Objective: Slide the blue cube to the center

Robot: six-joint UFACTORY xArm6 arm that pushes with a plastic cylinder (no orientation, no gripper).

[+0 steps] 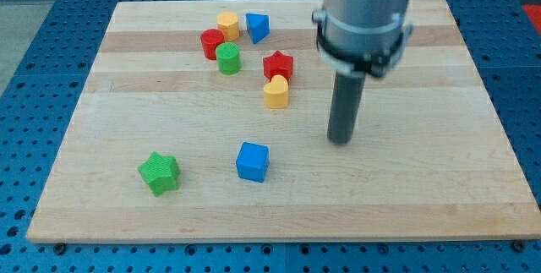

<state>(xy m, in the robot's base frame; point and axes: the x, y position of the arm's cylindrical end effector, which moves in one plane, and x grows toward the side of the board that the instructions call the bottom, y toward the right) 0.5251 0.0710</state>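
Note:
The blue cube [252, 161] lies on the wooden board [439, 197], below the board's middle and a little to the left. My tip [340, 141] is on the board to the right of the blue cube and slightly above it, about a hundred pixels away, not touching any block. The rod rises from the tip into the grey arm body at the view's top.
A green star [159, 172] lies left of the blue cube. At the top left are a red cylinder [211, 43], a yellow block [227, 25], a blue triangular block [257, 27] and a green cylinder [228, 57]. A red star [277, 65] and a yellow heart [275, 92] lie near the middle.

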